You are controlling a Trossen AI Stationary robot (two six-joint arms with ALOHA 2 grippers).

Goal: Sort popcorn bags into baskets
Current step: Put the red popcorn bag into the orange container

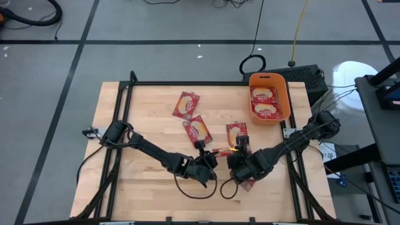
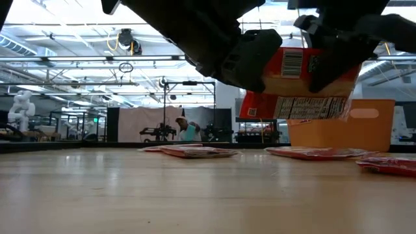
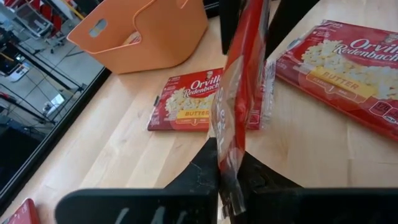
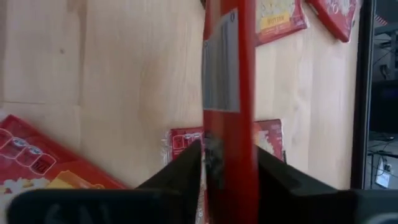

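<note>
Above the wooden table [image 1: 150, 112], the left gripper clamped 1 raised popcorn bag [image 2: 296, 88] edge-on as the right gripper closed on it.

I see both grippers, left [image 1: 212, 164] and right [image 1: 232, 161], meeting low at the table's [image 1: 150, 187] centre, a raised bag [image 2: 296, 81] hanging clear of the wood between them. From there, flat bags block the surface at twelve [image 1: 237, 134], eleven [image 1: 197, 129] and further out at eleven [image 1: 185, 104]; another [image 1: 249, 184] lies under the right arm at five. The bin [image 1: 269, 78] stands at one o'clock in the far corner, two bags [image 1: 265, 103] lying inside. I see bare wood from seven through ten, and along the near edge.
</note>
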